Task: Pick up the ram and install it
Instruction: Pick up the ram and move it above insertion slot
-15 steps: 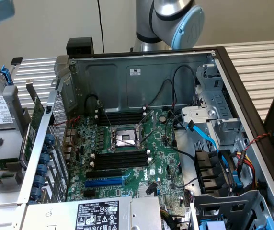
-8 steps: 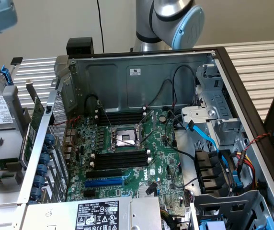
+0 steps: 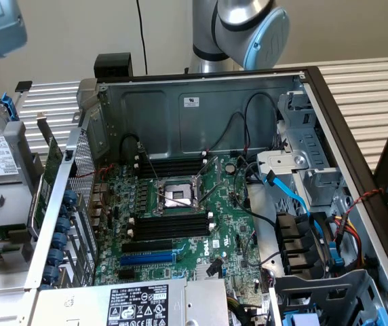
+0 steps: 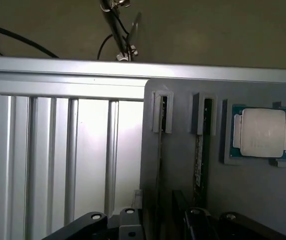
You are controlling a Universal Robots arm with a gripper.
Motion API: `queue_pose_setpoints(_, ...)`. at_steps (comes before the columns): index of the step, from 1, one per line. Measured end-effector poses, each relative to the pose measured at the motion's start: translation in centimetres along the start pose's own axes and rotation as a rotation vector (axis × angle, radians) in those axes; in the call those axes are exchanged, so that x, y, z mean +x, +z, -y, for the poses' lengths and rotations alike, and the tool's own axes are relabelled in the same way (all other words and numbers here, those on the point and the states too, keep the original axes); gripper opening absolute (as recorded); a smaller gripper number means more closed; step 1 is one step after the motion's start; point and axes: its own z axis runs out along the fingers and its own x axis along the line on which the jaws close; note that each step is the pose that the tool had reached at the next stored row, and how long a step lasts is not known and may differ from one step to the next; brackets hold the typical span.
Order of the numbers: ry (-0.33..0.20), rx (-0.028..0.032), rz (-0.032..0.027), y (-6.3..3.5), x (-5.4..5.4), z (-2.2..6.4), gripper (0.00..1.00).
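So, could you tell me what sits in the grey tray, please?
A ram stick and a second stick stand on edge in its slots; a processor lies beside them. The hand covers one end of each.

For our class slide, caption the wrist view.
Two thin ram sticks stand edge-on in a grey holder beside a square silver processor.

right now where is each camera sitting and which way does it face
exterior view: off the arm, raised, looking down into the open pc case at the motherboard; an arm joint shows beyond the case.
wrist view: on the wrist, facing a grey tray that holds ram on edge and a cpu; the gripper shows at the frame edge.
shared: both show the slatted table.
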Motion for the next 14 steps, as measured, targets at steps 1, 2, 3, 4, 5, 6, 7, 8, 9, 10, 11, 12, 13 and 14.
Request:
queue_pose_setpoints(1,0.0,0.0003,0.0,0.15,0.0,0.0,0.36)
queue_pose_setpoints(2,0.0,0.0004,-0.0001,0.3,0.0,0.0,0.36)
queue_pose_setpoints(3,0.0,0.0003,-0.0001,0.4,0.0,0.0,0.36)
queue_pose_setpoints(4,0.0,0.0003,-0.0001,0.46,0.0,0.0,0.36)
queue_pose_setpoints(5,0.0,0.0002,-0.0002,0.51,0.0,0.0,0.36)
queue_pose_setpoints(6,0.0,0.0002,-0.0002,0.55,0.0,-0.01,0.35)
queue_pose_setpoints(7,0.0,0.0002,-0.0001,0.59,0.0,0.0,0.35)
queue_pose_setpoints(8,0.0,0.0002,-0.0001,0.6,0.0,0.0,0.28)
queue_pose_setpoints(9,0.0,0.0002,-0.0002,0.6,0.0,0.0,0.22)
queue_pose_setpoints(10,0.0,0.0002,0.0,0.61,0.0,0.0,0.16)
queue_pose_setpoints(11,0.0,0.0004,0.0,0.59,0.0,0.0,0.16)
queue_pose_setpoints(12,0.0,0.0007,0.0001,0.43,0.0,0.0,0.13)
queue_pose_setpoints(13,0.0,0.0007,0.0001,0.02,0.0,0.0,0.13)
queue_pose_setpoints(14,0.0,0.0004,0.0,-0.44,0.0,0.0,0.13)
